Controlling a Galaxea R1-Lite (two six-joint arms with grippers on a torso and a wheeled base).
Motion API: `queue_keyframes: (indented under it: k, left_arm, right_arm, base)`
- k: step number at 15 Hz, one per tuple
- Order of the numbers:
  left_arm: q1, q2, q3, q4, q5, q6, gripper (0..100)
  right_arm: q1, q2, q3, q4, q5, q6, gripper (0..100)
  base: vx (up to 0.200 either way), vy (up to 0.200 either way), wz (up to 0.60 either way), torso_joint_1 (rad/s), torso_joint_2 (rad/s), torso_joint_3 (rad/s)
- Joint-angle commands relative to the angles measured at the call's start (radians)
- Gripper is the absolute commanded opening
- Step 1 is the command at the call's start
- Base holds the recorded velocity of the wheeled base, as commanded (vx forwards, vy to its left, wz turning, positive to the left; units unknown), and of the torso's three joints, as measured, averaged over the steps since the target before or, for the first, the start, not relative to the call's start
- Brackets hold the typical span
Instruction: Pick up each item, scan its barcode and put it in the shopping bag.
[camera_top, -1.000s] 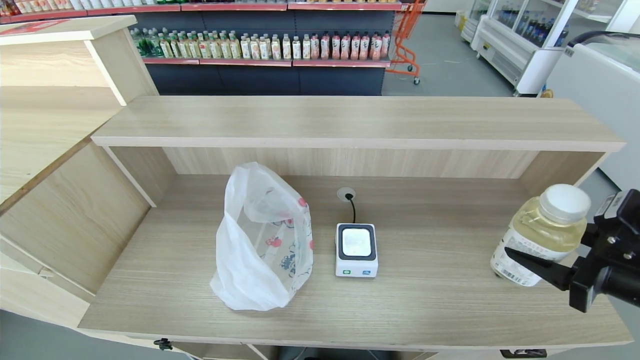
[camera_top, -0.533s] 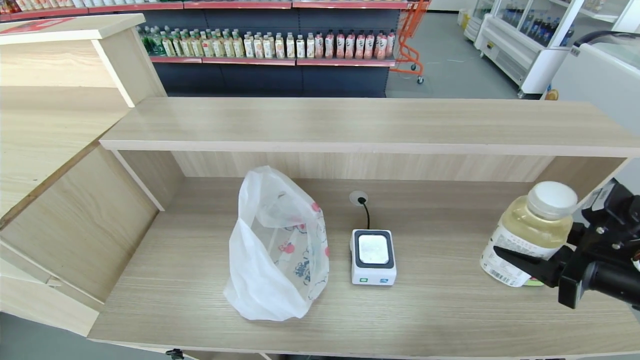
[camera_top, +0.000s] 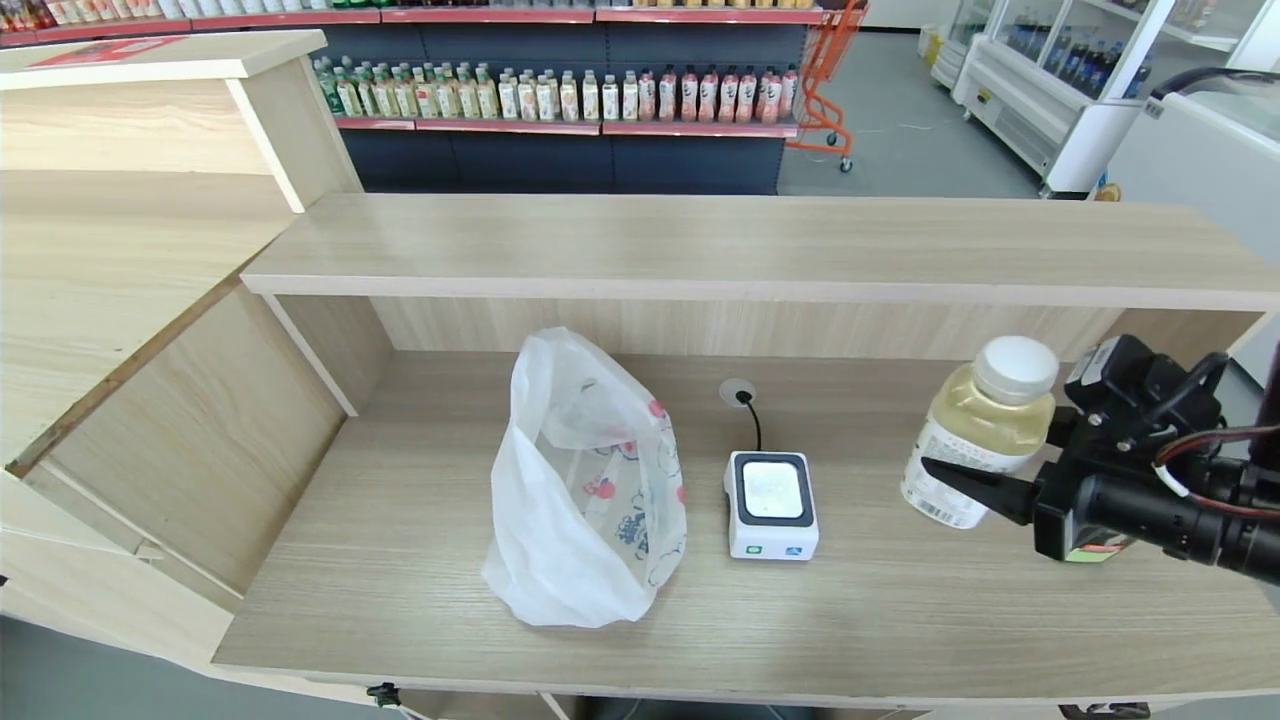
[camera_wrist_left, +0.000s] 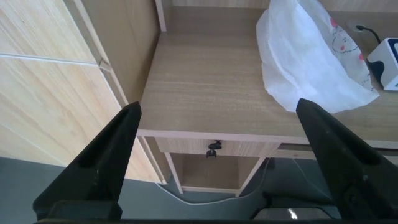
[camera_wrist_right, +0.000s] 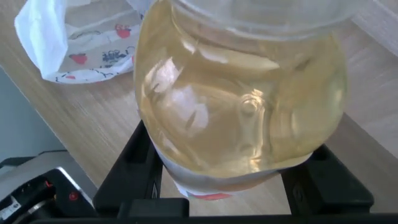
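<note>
A clear bottle of pale yellow drink (camera_top: 985, 420) with a white cap hangs tilted over the right of the counter, its barcode label low on its side. My right gripper (camera_top: 975, 480) is shut on the bottle (camera_wrist_right: 242, 93), one black finger on each side of it. The white scanner (camera_top: 770, 503) sits at mid-counter, left of the bottle. Left of the scanner stands the white printed shopping bag (camera_top: 590, 490), mouth up. My left gripper (camera_wrist_left: 217, 143) is open and holds nothing, above the counter's front left edge, with the bag (camera_wrist_left: 311, 50) and scanner (camera_wrist_left: 387, 59) beyond it.
A raised wooden shelf (camera_top: 760, 245) runs along the back of the counter (camera_top: 880, 620), and a wooden side wall (camera_top: 200, 450) closes its left end. The scanner's black cable (camera_top: 750, 420) goes into a hole behind it. Store shelves with bottles stand far behind.
The head camera has shifted, so the whole scene sits further right. My right gripper has carried the bottle left, closer to the scanner.
</note>
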Motion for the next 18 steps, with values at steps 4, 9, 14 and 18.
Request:
queue_keyframes:
  k: [4, 9, 14, 18]
  left_arm:
    - [0.001, 0.000, 0.000, 0.000, 0.001, 0.000, 100]
    - [0.001, 0.000, 0.000, 0.000, 0.001, 0.000, 100]
    - [0.001, 0.000, 0.000, 0.000, 0.001, 0.000, 100]
    - [0.001, 0.000, 0.000, 0.000, 0.001, 0.000, 100]
  right_arm:
    - [0.010, 0.318, -0.002, -0.313, 0.149, -0.192, 0]
    - [0.004, 0.476, 0.008, -0.516, 0.234, -0.220, 0]
    - [0.019, 0.579, -0.039, -0.581, 0.247, -0.240, 0]
    - [0.041, 0.646, -0.114, -0.603, 0.251, -0.244, 0]
  base:
    - [0.000, 0.000, 0.00, 0.000, 0.00, 0.000]
    - [0.000, 0.000, 0.00, 0.000, 0.00, 0.000]
    - [0.000, 0.000, 0.00, 0.000, 0.00, 0.000]
    - [0.000, 0.000, 0.00, 0.000, 0.00, 0.000]
